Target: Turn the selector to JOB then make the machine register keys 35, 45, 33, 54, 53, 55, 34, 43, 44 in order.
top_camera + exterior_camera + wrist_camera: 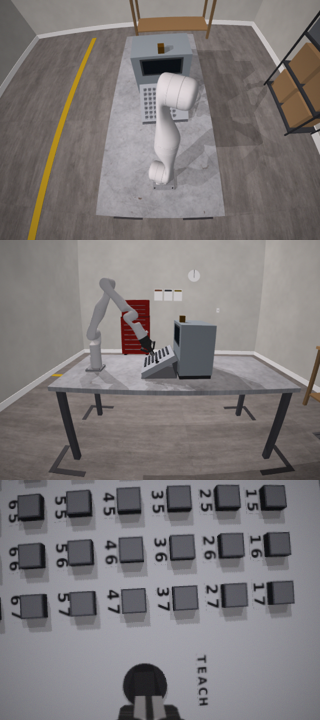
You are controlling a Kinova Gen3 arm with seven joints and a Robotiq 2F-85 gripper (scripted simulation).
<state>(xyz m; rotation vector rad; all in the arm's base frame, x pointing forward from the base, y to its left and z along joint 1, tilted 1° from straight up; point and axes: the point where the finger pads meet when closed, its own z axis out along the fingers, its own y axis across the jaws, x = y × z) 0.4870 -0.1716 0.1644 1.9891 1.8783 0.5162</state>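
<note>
Behind 1 table (124, 160) (175, 391), 3 posters (168, 295) hang — 1 gripper (152, 353) (149, 700), fingers together.

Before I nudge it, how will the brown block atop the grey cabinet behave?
The brown block will probably slide, not roll, given flat faces. Its crisp edges suggest stiffness. Close to the front edge of the cabinet, it could drop off.

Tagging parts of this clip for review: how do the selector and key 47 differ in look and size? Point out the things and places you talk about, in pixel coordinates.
The round black selector knob (145, 672) has a circular outline, while the square grey key 47 (133, 600) has straight edges. The knob is clearly wider than the key. The knob is near-black; the key is mid-grey. Both are mounted on the same light grey panel (75, 670).
</note>
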